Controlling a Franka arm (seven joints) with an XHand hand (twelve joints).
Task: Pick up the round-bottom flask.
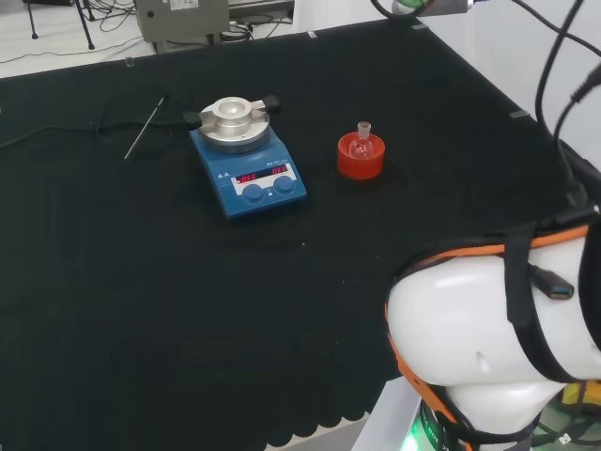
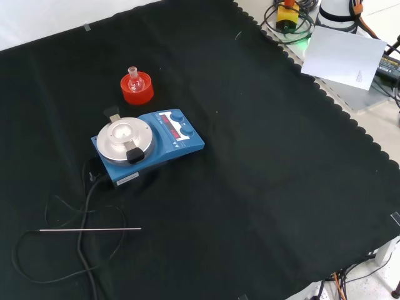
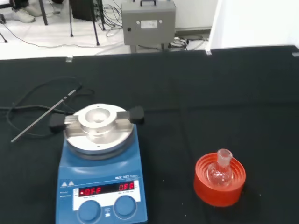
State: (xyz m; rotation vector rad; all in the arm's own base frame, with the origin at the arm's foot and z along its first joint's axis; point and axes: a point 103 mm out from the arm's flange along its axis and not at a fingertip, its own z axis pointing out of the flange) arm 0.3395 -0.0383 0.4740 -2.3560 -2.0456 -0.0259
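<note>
A small clear round-bottom flask (image 1: 362, 141) stands upright, neck up, in a red ribbed ring stand (image 1: 361, 160) on the black cloth. In the front view the flask (image 2: 133, 79) and its stand (image 2: 137, 89) sit at the upper left, just beyond the blue hotplate. The wrist view looks at the flask (image 3: 220, 170) on the stand (image 3: 220, 183) from a distance, with nothing touching it.
A blue hotplate stirrer (image 1: 247, 169) with a round metal top block (image 2: 125, 138) stands beside the stand. A thin metal rod (image 2: 90, 229) and a black cable (image 2: 81, 250) lie on the cloth beyond it. The arm's white link (image 1: 488, 329) rises at the head view's lower right.
</note>
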